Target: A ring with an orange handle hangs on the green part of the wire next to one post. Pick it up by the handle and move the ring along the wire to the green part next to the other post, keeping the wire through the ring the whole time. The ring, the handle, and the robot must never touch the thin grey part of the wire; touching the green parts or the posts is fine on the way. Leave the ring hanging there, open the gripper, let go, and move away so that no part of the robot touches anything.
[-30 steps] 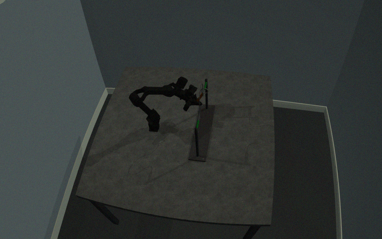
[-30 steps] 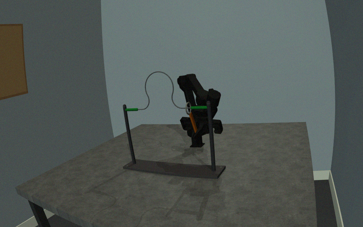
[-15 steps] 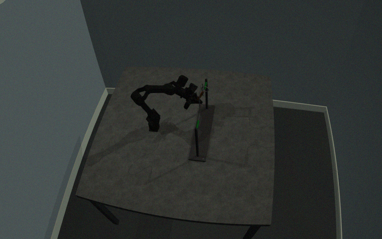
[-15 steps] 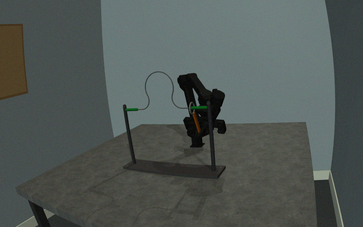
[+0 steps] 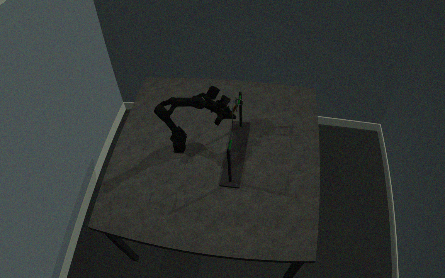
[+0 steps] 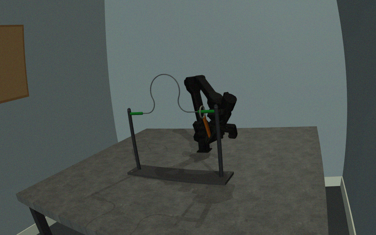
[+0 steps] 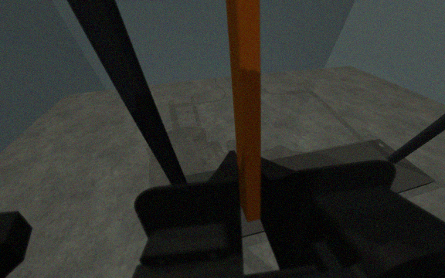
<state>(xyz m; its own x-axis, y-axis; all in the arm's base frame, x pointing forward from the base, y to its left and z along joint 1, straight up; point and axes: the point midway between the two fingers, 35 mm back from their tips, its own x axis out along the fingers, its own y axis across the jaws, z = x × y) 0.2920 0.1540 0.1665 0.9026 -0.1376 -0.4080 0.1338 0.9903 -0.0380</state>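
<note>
Exterior view: ring (image 6: 200,115) (image 5: 242,102) around the green section (image 6: 208,111) (image 5: 239,99) by the right-hand post in frame (image 6: 219,146) (image 5: 240,116), held by its handle.

Gripper (image 6: 209,139) (image 5: 233,116) (image 7: 236,155) clamped on the orange handle (image 6: 206,127) (image 5: 234,108) (image 7: 247,116), which slants down from the ring; wrist view has its lower end between the fingers. Ring sits near the green section's inner end; contact with it: can't tell. Grey wire (image 6: 164,74) arches over to the other green section (image 6: 136,113) (image 5: 230,143) at the far-left post (image 6: 134,140) (image 5: 229,165). Both posts stand on one dark base plate (image 6: 177,174) (image 5: 236,155).
</note>
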